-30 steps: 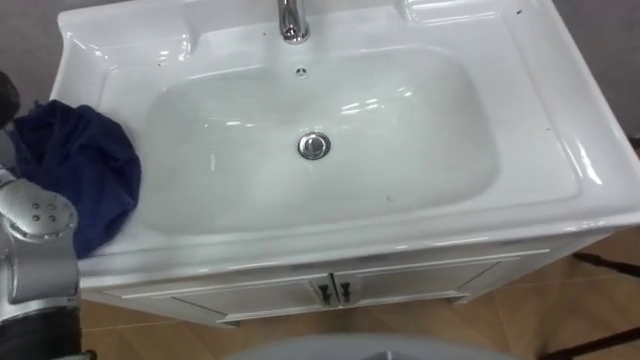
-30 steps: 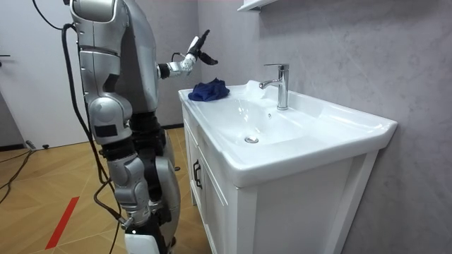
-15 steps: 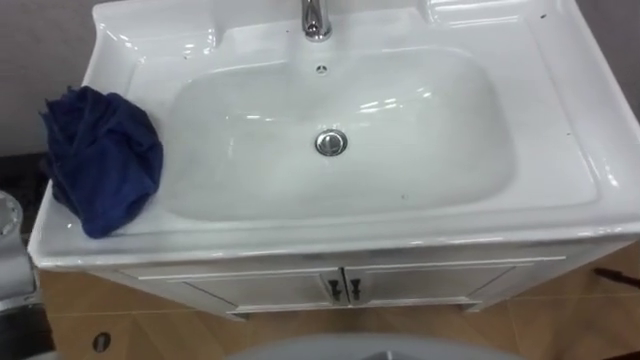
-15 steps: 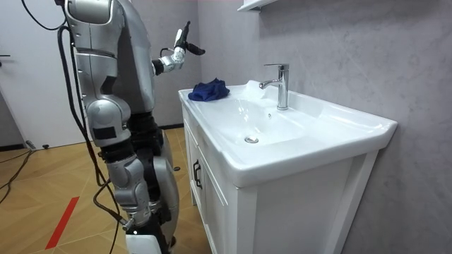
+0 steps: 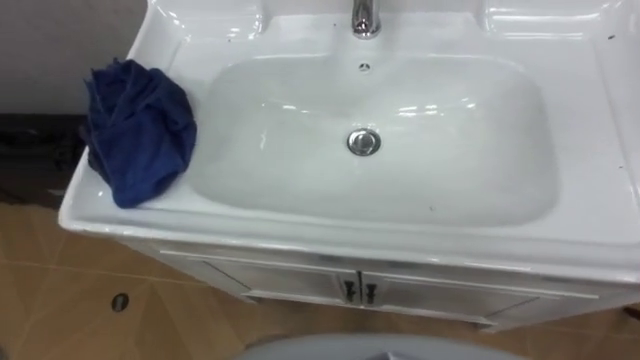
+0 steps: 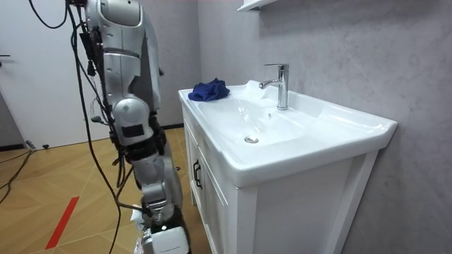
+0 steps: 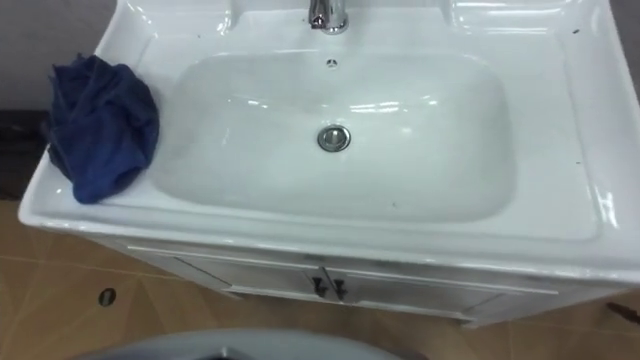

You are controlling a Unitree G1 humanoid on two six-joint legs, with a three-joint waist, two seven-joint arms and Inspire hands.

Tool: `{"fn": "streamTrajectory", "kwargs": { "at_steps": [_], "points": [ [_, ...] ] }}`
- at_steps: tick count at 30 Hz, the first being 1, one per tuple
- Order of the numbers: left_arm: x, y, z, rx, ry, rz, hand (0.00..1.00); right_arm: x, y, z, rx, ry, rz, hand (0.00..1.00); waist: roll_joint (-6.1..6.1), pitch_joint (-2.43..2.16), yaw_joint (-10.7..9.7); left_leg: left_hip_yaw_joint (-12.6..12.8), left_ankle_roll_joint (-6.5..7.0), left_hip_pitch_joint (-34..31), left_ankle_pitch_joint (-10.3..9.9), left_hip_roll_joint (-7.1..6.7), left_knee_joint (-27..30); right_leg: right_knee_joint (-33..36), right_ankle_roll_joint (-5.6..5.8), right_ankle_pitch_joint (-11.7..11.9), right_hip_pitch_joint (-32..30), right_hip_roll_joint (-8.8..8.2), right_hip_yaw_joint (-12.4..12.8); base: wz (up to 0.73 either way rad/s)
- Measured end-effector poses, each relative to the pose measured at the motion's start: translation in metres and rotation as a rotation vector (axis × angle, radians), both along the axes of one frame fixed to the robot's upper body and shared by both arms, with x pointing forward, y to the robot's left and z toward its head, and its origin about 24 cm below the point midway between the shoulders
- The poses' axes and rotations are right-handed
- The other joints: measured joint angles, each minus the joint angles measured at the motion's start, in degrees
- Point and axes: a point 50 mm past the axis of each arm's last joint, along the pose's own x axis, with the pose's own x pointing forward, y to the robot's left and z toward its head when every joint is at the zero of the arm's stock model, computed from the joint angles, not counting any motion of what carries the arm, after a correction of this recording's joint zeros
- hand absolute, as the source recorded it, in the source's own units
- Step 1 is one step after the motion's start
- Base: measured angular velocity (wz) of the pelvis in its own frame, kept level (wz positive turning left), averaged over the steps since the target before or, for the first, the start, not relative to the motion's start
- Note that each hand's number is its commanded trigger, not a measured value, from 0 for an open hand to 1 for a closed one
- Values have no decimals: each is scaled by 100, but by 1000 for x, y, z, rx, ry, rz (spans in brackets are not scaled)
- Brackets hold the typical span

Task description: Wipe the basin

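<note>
One blue cloth (image 5: 138,130) is lying crumpled on the basin (image 5: 330,235) rim at the frame's left. It is looking soft and light, easiest pinched at its bunched top. Each robot hand's state I cannot tell.

White vanity cabinet (image 6: 300,208) against a grey textured wall (image 6: 353,56); wooden parquet floor (image 6: 56,176) in front of it, white shelf (image 6: 254,5) above it.
</note>
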Motion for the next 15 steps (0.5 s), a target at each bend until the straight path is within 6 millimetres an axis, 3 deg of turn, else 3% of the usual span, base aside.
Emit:
{"fn": "streamTrajectory", "kwargs": {
  "at_steps": [2,3,6,9,15],
  "points": [
    [-14,-6,-17,-53,41,42,0,9,2,-1,4,-11,37,0,-97,8,84,-34,0,-25,0,-6,6,0,3,-12,-5,-10,-64,19],
    [-21,-12,-30,-97,74,62,0,12,3,-1,5,-10,63,0,-146,-25,118,-72,1,-76,-1,-17,47,-4,2,-13,-19,-20,-98,18],
    [-30,-33,-63,-230,141,65,0,19,5,-2,15,-21,129,0,-213,-6,151,-231,19,-100,10,-51,63,-1,13,-40,31,-52,-265,28],
    [-50,-55,-98,-367,303,44,0,25,9,-2,27,-36,185,0,-307,-3,139,-232,20,-73,11,-58,71,16,16,-57,72,-64,-284,6],
    [-88,-88,-137,-583,531,31,0,15,14,-4,36,31,272,0,-497,18,80,-233,22,-11,9,-81,48,8,43,-77,167,-85,-281,2]
  ]
}}
